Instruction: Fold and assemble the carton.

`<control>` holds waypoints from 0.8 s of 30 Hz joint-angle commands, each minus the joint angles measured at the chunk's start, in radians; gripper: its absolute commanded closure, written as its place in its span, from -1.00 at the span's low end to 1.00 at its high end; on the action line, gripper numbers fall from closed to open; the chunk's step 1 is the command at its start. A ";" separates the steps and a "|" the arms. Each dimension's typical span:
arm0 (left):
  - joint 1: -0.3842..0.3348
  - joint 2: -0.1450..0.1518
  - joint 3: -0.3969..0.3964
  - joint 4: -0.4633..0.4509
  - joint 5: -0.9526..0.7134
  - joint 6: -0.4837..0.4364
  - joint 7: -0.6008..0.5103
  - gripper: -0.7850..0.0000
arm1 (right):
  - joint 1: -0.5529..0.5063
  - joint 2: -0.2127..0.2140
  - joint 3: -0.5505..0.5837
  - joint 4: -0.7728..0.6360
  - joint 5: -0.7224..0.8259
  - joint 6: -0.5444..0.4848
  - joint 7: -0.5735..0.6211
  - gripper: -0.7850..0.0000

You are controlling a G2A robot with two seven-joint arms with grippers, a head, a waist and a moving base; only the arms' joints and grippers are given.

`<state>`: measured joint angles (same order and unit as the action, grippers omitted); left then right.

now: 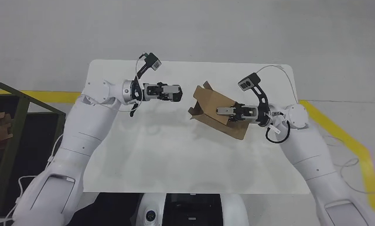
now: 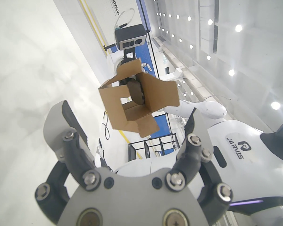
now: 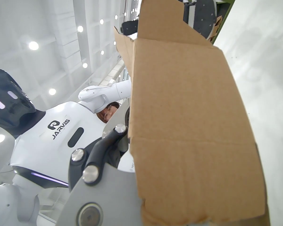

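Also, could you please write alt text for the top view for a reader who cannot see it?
The right gripper holds a partly folded brown carton, its flaps open, over a white table. The left gripper, open, points at the carton from the other side without touching it.

Bright, even light from ceiling spotlights (image 2: 238,28); faint soft shadows on tabletop (image 1: 176,167) beneath left pincer (image 1: 179,92) and carton (image 1: 206,100); wrist views bowed at edges.
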<state>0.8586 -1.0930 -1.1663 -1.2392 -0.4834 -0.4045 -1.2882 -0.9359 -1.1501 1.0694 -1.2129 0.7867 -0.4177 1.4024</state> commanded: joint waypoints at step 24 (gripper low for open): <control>0.016 0.021 -0.056 -0.020 0.147 -0.094 0.073 -1.00 | 0.024 0.004 0.014 0.021 -0.010 0.038 0.038 1.00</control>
<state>0.8717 -1.0732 -1.2212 -1.2510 -0.3856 -0.4738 -1.2546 -0.9121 -1.1461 1.0830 -1.1916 0.7763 -0.3797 1.4404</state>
